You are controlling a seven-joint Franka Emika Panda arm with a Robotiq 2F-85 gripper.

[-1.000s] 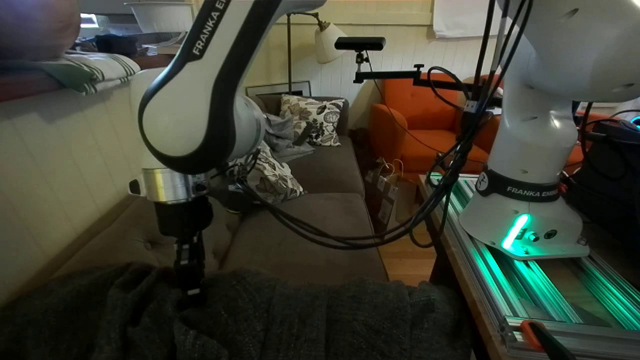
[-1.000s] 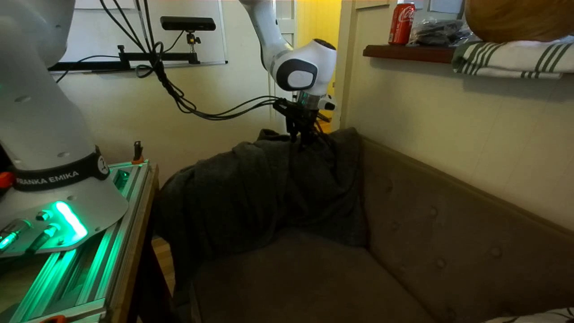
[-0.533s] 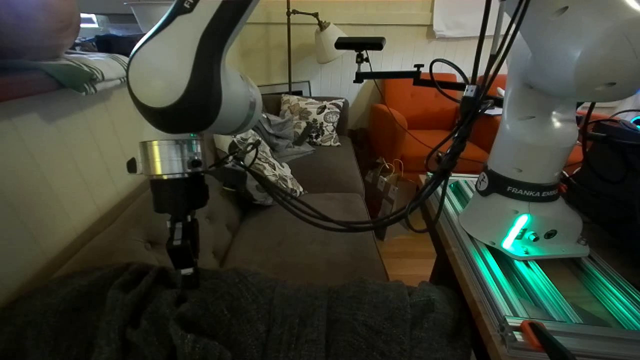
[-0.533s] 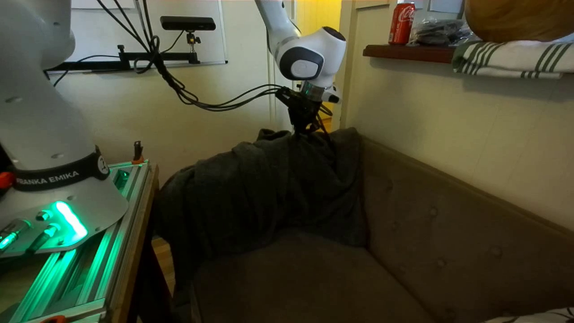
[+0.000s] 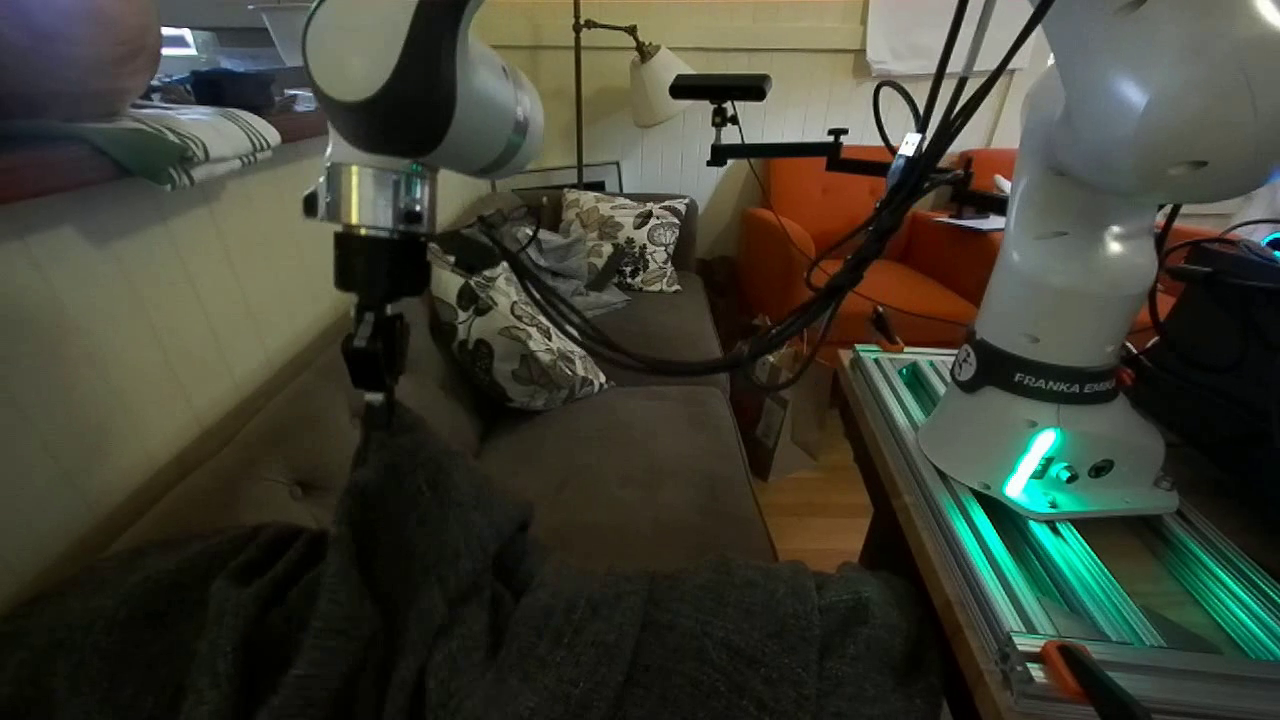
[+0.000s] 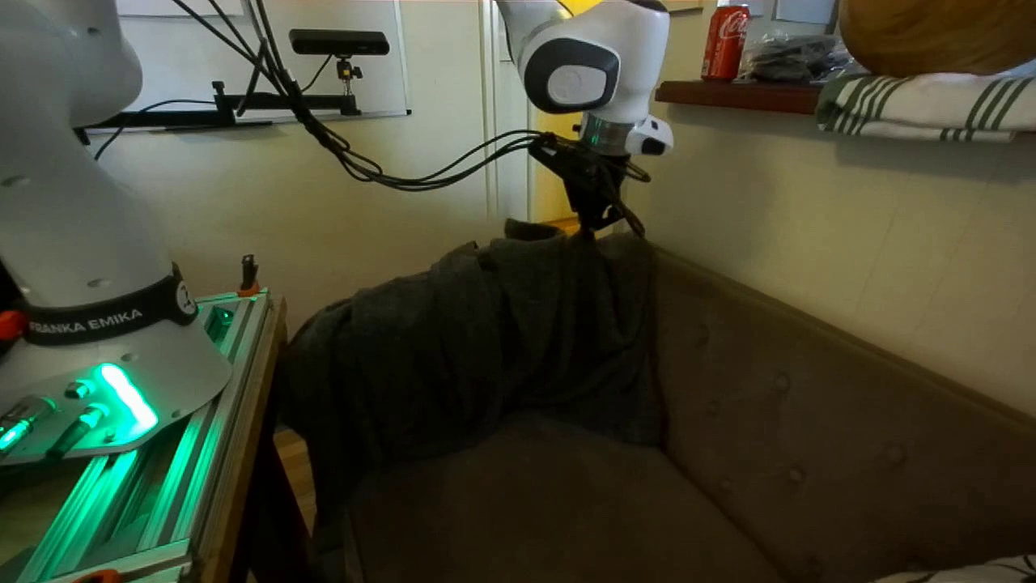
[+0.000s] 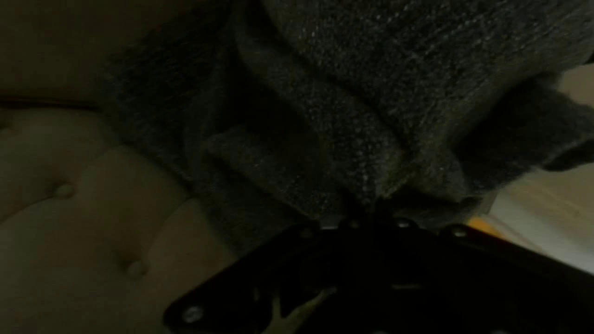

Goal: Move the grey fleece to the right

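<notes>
Gripper [image 5: 377,404]: pinching fleece [image 5: 425,525] above the sofa [image 5: 620,470]'s end.
Fleece: might slip out if the big part on the sofa tugs.

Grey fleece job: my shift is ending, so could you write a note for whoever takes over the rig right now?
Robotiq gripper: shut on the grey fleece, holding a pinch of it up in a peak.
Where: the rest of the grey fleece lies draped over one end of the sofa, reaching the tufted backrest in an exterior view.
Done: grasp made, part raised.
Left: move it right, lay it down, let go. Most is unlifted, so it will probably drag.
</notes>
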